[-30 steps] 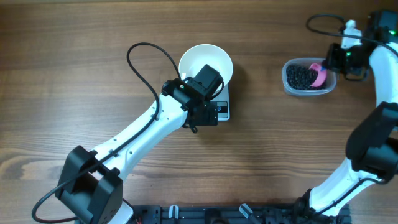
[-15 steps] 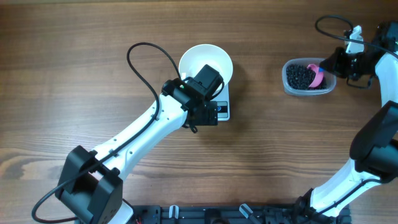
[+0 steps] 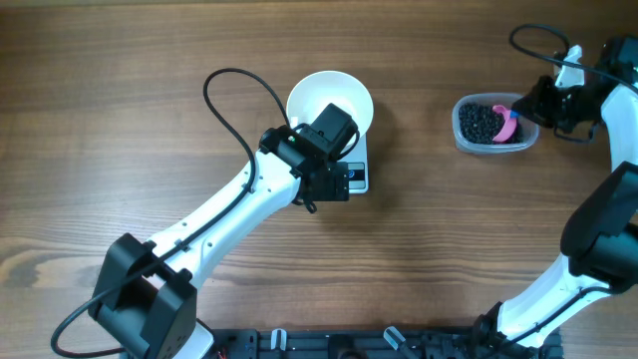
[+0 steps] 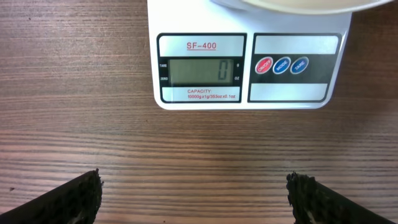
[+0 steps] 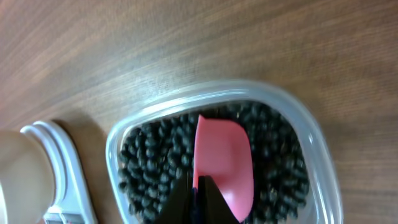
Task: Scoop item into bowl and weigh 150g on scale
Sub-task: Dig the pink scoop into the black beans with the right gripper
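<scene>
Your right gripper (image 5: 198, 194), angled down, clenches the scoop (image 5: 222, 155) among beans (image 5: 149, 168), tub (image 5: 186, 96) walls close around; left gripper (image 4: 194, 186) released before scale (image 4: 186, 18).

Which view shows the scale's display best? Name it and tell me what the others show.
Left wrist: the display faces the camera, sharp, reading 0. Overhead, the scale is mostly hidden under the left arm and bowl; only its front corner shows. The right wrist view shows no display.
</scene>
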Available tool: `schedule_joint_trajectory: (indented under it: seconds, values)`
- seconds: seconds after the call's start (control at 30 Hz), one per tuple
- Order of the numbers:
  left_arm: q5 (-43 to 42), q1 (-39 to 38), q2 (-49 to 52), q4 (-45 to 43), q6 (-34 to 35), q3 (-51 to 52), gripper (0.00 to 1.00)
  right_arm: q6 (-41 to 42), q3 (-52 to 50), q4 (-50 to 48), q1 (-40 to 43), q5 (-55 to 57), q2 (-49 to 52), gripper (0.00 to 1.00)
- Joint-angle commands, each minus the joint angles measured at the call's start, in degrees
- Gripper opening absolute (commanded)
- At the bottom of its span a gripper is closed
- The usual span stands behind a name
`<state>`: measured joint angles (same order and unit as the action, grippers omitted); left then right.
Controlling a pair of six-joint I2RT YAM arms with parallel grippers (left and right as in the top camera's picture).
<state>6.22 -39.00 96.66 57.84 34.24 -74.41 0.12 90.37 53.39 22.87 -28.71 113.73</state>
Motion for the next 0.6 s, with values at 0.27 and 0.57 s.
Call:
schedule_joint_trajectory:
  seconds: [0.27, 0.57]
  values:
    - [1.2, -0.1, 0.4, 0.0, 1.0, 0.4, 1.00, 7.4, -2.0, -4.7, -1.0, -0.3, 1.2, 0.04]
    - [1.2, -0.1, 0.4, 0.0, 1.0, 0.4, 1.00, 6.1, -6.5, -7.6, -2.7, -0.6, 1.2, 0.04]
